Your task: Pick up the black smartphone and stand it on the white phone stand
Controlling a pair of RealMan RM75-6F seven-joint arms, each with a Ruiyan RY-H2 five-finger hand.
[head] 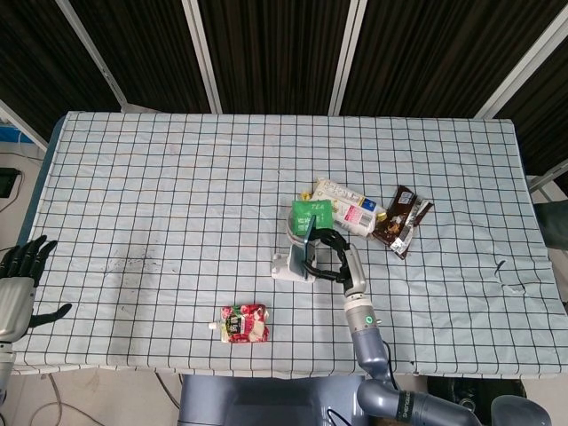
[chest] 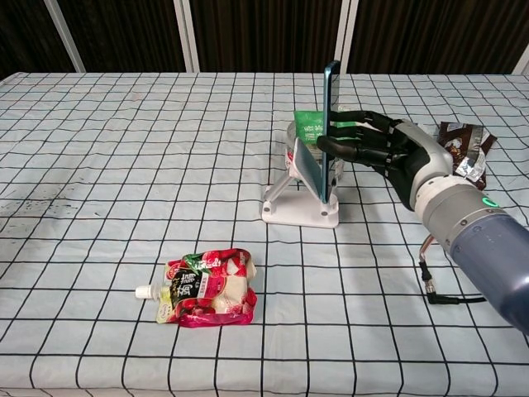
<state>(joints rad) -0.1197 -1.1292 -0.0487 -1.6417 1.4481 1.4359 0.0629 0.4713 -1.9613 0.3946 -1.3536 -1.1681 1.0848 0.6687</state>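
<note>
The black smartphone (chest: 330, 99) stands upright and edge-on, its lower end in the white phone stand (chest: 293, 207) at mid-table. My right hand (chest: 376, 149) reaches in from the right and grips the phone, fingers wrapped around its edge at mid-height. From the head view the phone (head: 307, 244) rises over the stand (head: 286, 267) with the right hand (head: 333, 253) against it. My left hand (head: 19, 275) hangs open off the table's left edge, holding nothing.
A red drink pouch (chest: 207, 287) lies near the front edge. Just behind the stand are a green tea packet (chest: 312, 126), a white packet (head: 348, 204) and a brown snack wrapper (chest: 463, 141). A black cable (chest: 434, 285) trails under my right forearm.
</note>
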